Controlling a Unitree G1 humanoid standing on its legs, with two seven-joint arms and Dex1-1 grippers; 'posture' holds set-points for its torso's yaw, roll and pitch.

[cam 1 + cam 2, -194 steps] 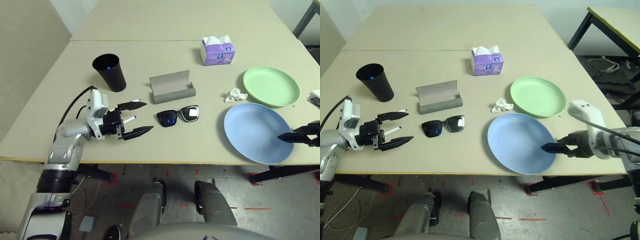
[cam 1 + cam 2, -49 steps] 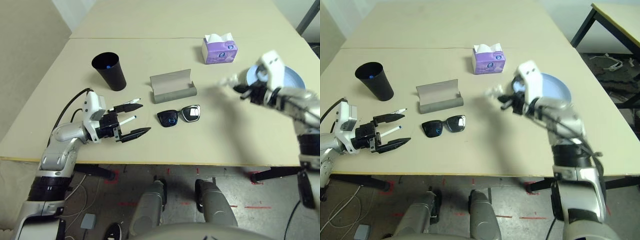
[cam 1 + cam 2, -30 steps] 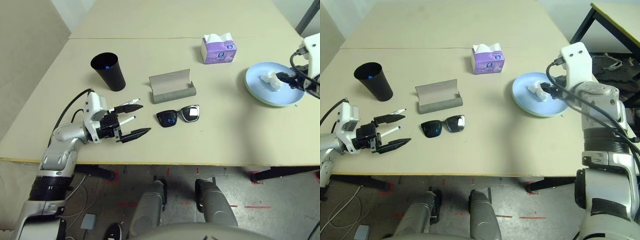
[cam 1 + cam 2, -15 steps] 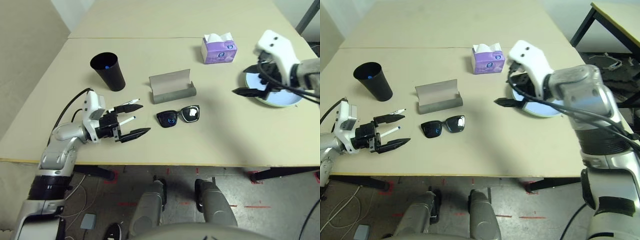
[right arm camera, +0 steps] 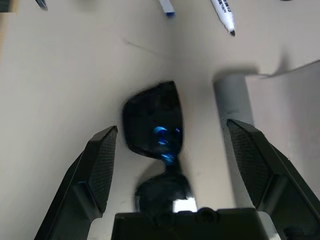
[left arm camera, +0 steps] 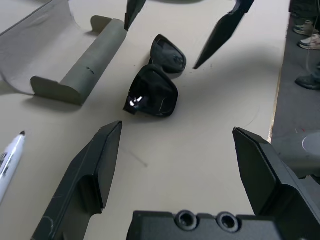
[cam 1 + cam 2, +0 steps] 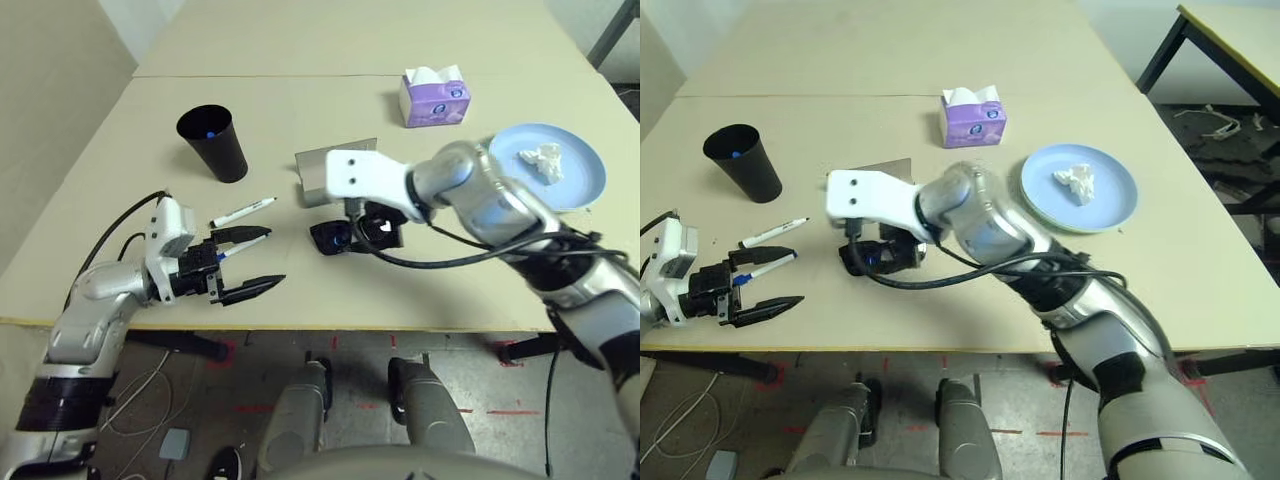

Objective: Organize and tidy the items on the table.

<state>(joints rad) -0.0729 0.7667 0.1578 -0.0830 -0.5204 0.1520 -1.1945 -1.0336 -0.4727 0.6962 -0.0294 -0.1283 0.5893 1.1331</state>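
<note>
Right wrist view showed the right gripper [image 5: 172,165] spread wide above the black sunglasses [image 5: 159,125], which lay on the table [image 5: 60,75] between its fingers [image 5: 97,165], untouched; the left gripper [image 7: 245,265] also stood open.

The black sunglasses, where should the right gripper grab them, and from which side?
Grip the black sunglasses at the narrow bridge between the lenses, coming down from above. They lie flat and folded on the table, and the open right gripper hangs over them with a finger on either side. The grey glasses case sits close along one side, so a level approach looks crowded.
</note>
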